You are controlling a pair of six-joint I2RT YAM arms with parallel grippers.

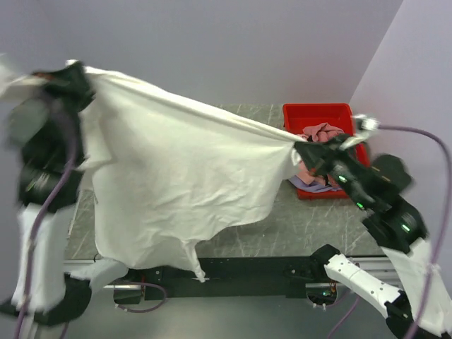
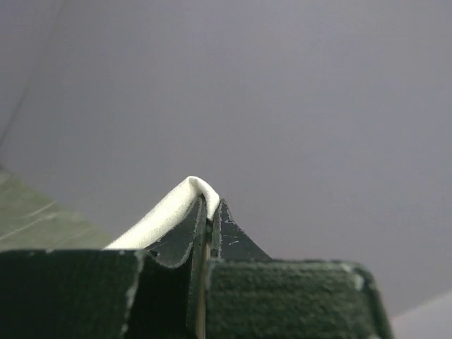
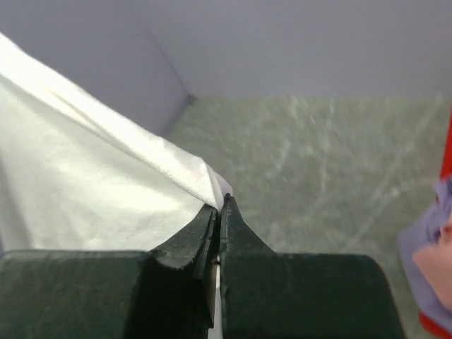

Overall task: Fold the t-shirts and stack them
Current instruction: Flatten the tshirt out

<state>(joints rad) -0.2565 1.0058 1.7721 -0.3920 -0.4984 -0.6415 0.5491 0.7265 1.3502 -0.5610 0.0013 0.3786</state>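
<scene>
- A white t-shirt (image 1: 169, 183) hangs stretched in the air left of the red bin (image 1: 319, 113), above the surface (image 1: 311, 226).
- The left fingers (image 2: 180, 236) pinch shut on one edge; the right fingers (image 3: 244, 236) clamp another, beside the bin.
- Pink and lavender t-shirts (image 1: 321, 131) lie heaped in the bin.

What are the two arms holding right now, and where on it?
One white t-shirt, stretched in the air: the left tool pinches one end of its top edge, the right tool the opposite end.
</scene>
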